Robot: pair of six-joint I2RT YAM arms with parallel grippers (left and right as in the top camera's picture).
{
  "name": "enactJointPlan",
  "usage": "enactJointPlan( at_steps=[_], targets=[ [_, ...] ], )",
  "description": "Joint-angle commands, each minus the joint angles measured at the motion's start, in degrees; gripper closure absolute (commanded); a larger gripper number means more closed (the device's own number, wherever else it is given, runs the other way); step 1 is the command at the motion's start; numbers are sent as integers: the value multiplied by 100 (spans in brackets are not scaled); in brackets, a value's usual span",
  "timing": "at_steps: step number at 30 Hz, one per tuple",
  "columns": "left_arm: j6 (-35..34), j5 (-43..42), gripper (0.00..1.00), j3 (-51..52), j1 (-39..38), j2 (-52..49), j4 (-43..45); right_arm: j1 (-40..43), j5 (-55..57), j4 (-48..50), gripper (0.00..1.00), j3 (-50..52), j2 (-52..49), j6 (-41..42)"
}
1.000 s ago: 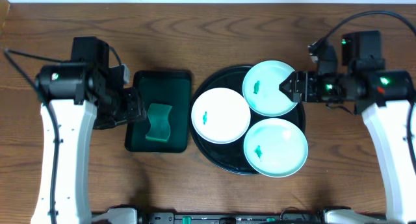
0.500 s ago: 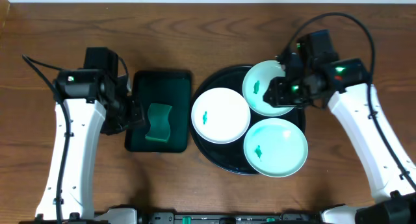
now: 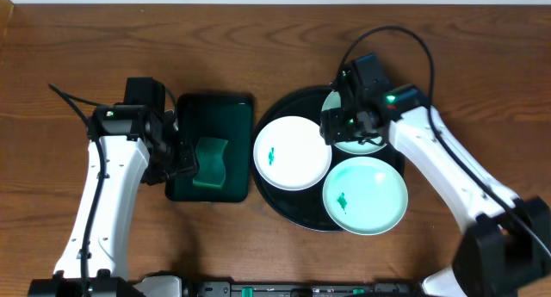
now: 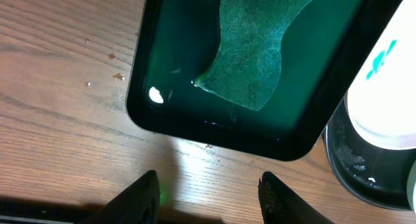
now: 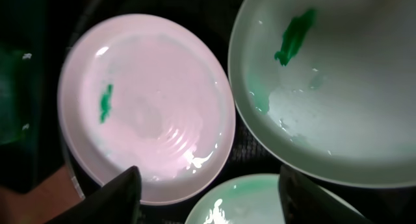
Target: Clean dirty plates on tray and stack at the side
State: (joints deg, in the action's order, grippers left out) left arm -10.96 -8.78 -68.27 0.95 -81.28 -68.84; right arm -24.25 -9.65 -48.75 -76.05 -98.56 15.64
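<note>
**Overhead: three smeared plates on the black tray, my jaws empty**

The table (image 3: 284, 30) is brown wood grain, with a pale strip along its far edge and a few crumbs (image 4: 117, 74) on it by my left side. A dark green tray (image 3: 215, 108) holds a green sponge (image 3: 210, 163). Just beside it, the glossy black tray (image 3: 297, 101) carries all three plates (image 3: 293, 153), each white or green-tinted with a small green smear. My left gripper (image 4: 208, 185) hangs over bare wood at the green tray's edge, fingers spread, holding nothing. My right gripper (image 5: 208, 185) hovers above the plates, fingers wide apart, gripping nothing.
</note>
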Motion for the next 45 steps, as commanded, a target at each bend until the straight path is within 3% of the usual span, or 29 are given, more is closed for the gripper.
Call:
enactJointPlan(
  at_steps=[1, 8, 9, 12, 13, 16, 19, 24, 28, 41, 45],
  targets=[
    [-79, 94, 49, 37, -13, 59, -4, -24, -188, 81, 39, 55, -387, 33],
    [-76, 92, 44, 37, -13, 59, -2, -22, -391, 151, 44, 55, -841, -76],
    [-74, 92, 38, 37, -13, 59, -2, -22, -391, 164, 43, 55, -844, -79],
    [-74, 87, 3, 35, -13, 59, 0, -20, -391, 160, 40, 52, -841, -111],
    [-76, 85, 1, 37, -13, 59, 0, -17, -391, 157, 39, 52, -841, -111],
    [-76, 22, 2, 37, -13, 59, -11, -17, -393, 162, 32, 52, -841, -111],
    [-76, 26, 34, 42, -13, 59, -63, -22, -417, 157, 37, 52, -841, -107],
    [-76, 28, 50, 44, -13, 59, 46, -22, -415, 164, 53, 52, -844, -105],
    [-76, 31, 53, 46, -13, 57, 107, -31, -415, 212, 65, 55, -844, -87],
    [-76, 48, 52, 46, -13, 57, 195, -98, 26, 350, 64, 334, -844, 540],
    [-76, 48, 53, 46, -13, 57, 197, -98, 24, 597, 68, 551, -844, 664]
  ],
)
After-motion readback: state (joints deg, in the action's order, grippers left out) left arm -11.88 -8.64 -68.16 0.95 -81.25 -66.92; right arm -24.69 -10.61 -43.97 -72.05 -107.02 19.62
